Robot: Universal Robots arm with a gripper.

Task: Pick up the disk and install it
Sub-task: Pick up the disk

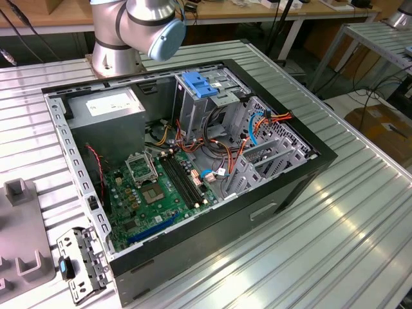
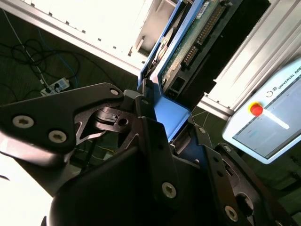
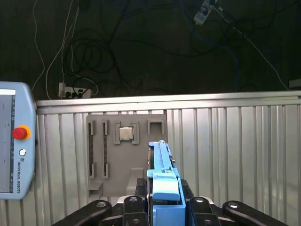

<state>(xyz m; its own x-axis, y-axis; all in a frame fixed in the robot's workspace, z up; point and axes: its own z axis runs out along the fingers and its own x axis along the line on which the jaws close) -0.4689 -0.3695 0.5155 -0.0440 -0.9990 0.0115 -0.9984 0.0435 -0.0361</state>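
The disk [image 2: 188, 44] is a flat drive with bright blue side rails and a green circuit board on one face. My gripper [image 2: 162, 115] is shut on it at one end, black fingers [image 2: 150, 136] pressing on the blue rail. In the first wrist view the disk [image 3: 162, 165] stands edge-on between the fingers of the gripper [image 3: 164, 209], held up over a ribbed metal table [image 3: 235, 141]. The open computer case [image 1: 270, 206] lies on its side in the exterior view, with its drive cage [image 1: 206, 106] at the back under a lighter blue latch plate [image 1: 199, 84].
The arm's base [image 1: 116, 48] stands behind the case. A grey fixture block [image 3: 124, 155] holding a processor [image 3: 125, 133] lies on the table below the gripper. A pendant with a red button [image 3: 14, 155] lies beside it. A metal bracket [image 1: 80, 264] rests by the case's front corner.
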